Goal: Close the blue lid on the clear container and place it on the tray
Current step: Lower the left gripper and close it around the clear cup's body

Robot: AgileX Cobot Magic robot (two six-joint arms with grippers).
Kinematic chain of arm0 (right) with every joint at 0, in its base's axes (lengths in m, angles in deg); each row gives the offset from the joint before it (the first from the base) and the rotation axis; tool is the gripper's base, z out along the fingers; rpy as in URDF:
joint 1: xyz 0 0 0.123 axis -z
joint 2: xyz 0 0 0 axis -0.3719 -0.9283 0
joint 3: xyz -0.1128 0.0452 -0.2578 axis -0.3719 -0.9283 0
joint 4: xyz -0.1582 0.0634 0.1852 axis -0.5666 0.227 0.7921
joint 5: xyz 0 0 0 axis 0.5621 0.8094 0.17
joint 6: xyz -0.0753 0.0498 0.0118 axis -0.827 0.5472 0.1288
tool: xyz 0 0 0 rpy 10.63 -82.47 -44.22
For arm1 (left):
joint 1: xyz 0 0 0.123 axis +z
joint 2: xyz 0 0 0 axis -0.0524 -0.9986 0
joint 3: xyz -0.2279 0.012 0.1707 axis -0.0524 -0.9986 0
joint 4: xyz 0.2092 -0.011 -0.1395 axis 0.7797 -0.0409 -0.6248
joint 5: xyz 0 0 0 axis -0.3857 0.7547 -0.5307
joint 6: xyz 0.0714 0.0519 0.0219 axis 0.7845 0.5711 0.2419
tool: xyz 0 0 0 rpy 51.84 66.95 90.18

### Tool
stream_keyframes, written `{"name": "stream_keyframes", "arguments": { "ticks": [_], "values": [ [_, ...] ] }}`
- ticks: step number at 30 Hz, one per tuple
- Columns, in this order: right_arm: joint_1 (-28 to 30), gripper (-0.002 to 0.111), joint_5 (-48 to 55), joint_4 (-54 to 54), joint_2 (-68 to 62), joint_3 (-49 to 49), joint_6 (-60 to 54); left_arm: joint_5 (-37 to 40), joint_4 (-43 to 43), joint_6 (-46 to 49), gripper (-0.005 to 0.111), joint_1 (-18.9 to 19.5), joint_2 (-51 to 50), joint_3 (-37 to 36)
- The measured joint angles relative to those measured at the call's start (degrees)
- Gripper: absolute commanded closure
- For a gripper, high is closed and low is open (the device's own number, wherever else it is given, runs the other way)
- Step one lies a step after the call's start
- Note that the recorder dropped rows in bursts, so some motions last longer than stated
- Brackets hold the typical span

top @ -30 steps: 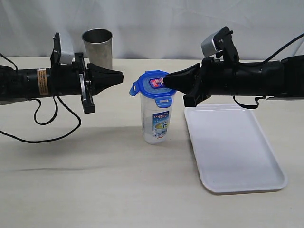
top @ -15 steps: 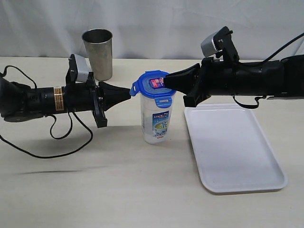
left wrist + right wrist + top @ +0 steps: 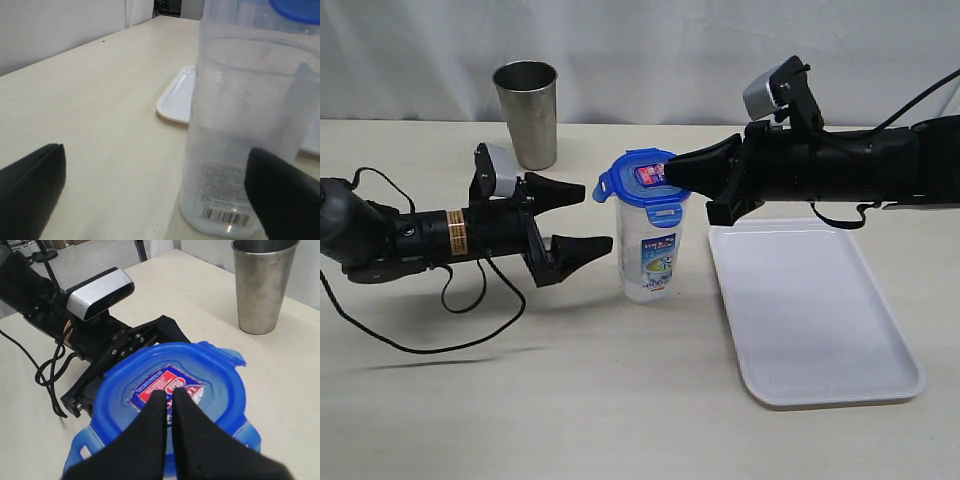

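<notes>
The clear container (image 3: 650,255) stands upright on the table just left of the white tray (image 3: 820,330). The blue lid (image 3: 642,185) sits on its mouth, and one flap juts out on the left. My right gripper (image 3: 670,173) is shut, its tips resting on the lid's sticker (image 3: 172,385) with nothing between them. My left gripper (image 3: 596,217) is open. It lies level just left of the container, one finger at the back and one at the front, and does not touch it. In the left wrist view the container (image 3: 240,140) stands towards one finger (image 3: 285,195), partly in line with the open gap.
A grey steel cup (image 3: 526,112) stands at the back left, behind the left arm. The left arm's cable (image 3: 430,345) hangs above the table. The tray's near corner (image 3: 175,97) lies beyond the container in the left wrist view.
My left gripper has dropped lower, come close to the container's side and gone from shut to open. The right gripper, lid and container have not moved.
</notes>
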State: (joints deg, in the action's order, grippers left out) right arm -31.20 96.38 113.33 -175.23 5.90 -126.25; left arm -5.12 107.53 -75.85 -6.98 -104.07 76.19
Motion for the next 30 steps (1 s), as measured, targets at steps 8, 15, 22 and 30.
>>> {"name": "stream_keyframes", "arguments": {
  "ticks": [8, 15, 22, 30],
  "values": [
    [0.0, 0.104, 0.0, -0.1, 0.0, 0.0, 0.1, 0.0, 0.4, 0.2, 0.014, -2.9, -0.2, 0.0],
    [0.0, 0.104, 0.0, -0.1, 0.0, 0.0, 0.2, 0.1, 2.9, 0.2, 0.014, -3.6, -0.2, 0.0],
    [0.0, 0.104, 0.1, -0.1, 0.0, 0.0, 0.2, 0.1, 2.6, 0.2, 0.014, -5.0, -0.2, 0.0],
    [0.0, 0.104, 0.1, -0.1, 0.0, 0.0, 0.2, 1.5, -0.4, 1.1, 0.014, -7.9, -0.2, 0.0]
  ]
}}
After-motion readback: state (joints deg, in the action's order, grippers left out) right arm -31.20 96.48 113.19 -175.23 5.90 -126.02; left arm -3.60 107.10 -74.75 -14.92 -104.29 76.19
